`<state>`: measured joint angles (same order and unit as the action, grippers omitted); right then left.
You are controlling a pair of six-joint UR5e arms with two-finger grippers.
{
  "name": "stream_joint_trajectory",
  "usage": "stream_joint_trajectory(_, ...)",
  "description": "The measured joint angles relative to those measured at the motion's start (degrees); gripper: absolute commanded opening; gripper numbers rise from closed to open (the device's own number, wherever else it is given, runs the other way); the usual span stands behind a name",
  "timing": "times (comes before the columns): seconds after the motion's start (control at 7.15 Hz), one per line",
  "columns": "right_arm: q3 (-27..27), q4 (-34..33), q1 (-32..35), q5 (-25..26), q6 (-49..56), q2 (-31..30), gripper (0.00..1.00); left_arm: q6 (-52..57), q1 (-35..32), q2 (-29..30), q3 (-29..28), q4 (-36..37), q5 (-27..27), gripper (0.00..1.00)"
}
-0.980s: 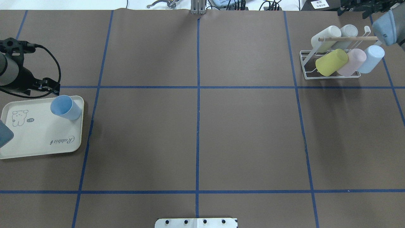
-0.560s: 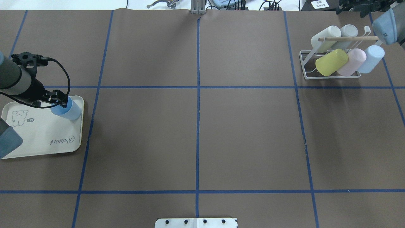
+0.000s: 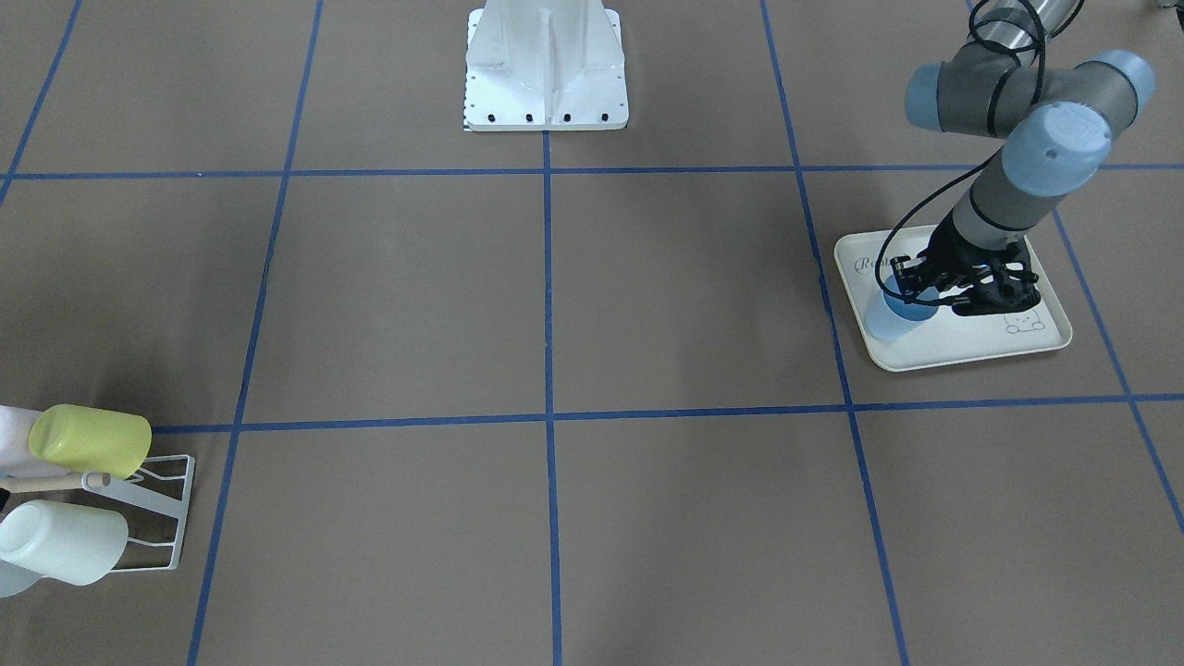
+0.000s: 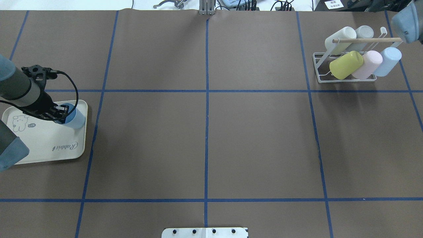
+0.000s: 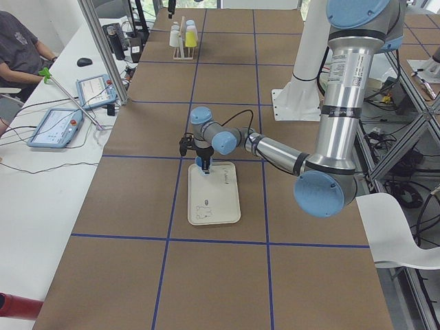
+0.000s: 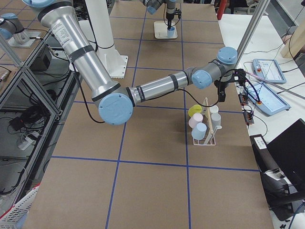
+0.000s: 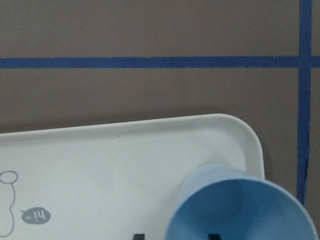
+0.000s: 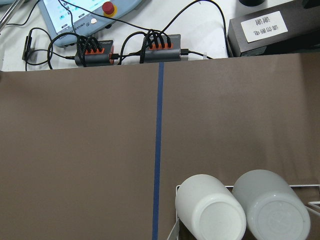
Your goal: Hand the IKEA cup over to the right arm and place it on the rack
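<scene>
since the earlier overhead frame the left gripper (image 3: 911, 294) has dropped onto the blue ikea cup (image 3: 890, 316). front view: the cup sits mouth up at a corner of the cream rabbit tray (image 3: 962, 356). overhead: the white wire rack (image 4: 322, 71), holding other cups (image 4: 346, 64), is well apart at far right. right-side view: the right gripper (image 6: 222, 93) hangs near that rack; it is open. left wrist view: fingers (image 7: 139, 236) stand apart, one outside the cup wall, one inside, not yet pinching. judgement: close squarely on the wall, then lift straight so the tray stays put.

The blue cup (image 4: 78, 119) looks matt plastic, the tray (image 4: 43, 145) smooth, the table cover (image 4: 257, 142) matt paper, the rack's dowel (image 4: 363, 40) wood.
</scene>
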<state>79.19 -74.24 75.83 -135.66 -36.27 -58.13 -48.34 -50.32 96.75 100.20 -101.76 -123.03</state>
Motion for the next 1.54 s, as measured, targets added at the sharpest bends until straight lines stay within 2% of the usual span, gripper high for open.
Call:
stream_joint_trajectory(0.28,0.5,0.0,0.0,0.0,-0.4,-0.1,0.98,0.2,-2.3,-0.1,1.3,0.5,-3.7,0.0)
stream_joint_trajectory(0.56,1.6,0.1,0.0,0.0,-2.3,-0.1,0.98,0.0,-6.1,0.1,7.1,3.8,-4.8,0.0)
stream_joint_trajectory(0.84,6.4,0.5,-0.3,0.0,-7.6,-1.8,0.98,-6.7,-7.0,1.5,12.2,3.3,-5.0,0.0)
stream_joint_trajectory(0.98,11.3,0.7,-1.6,0.1,-11.9,-3.6,0.98,-14.1,-6.8,3.2,12.8,-1.0,-5.1,0.0)
stream_joint_trajectory(1.26,21.6,3.4,-7.5,0.4,-26.2,-5.6,0.98,-33.2,-3.5,6.0,12.1,-18.4,-5.2,0.0)
stream_joint_trajectory(1.4,23.8,9.0,-10.9,0.7,-34.0,-5.9,0.98,-42.1,-0.1,8.1,10.0,-29.1,-4.6,0.0)
stream_joint_trajectory(1.54,24.4,17.7,-14.5,1.9,-42.6,-6.0,0.98,-50.5,3.2,11.4,6.6,-39.1,-2.8,0.0)
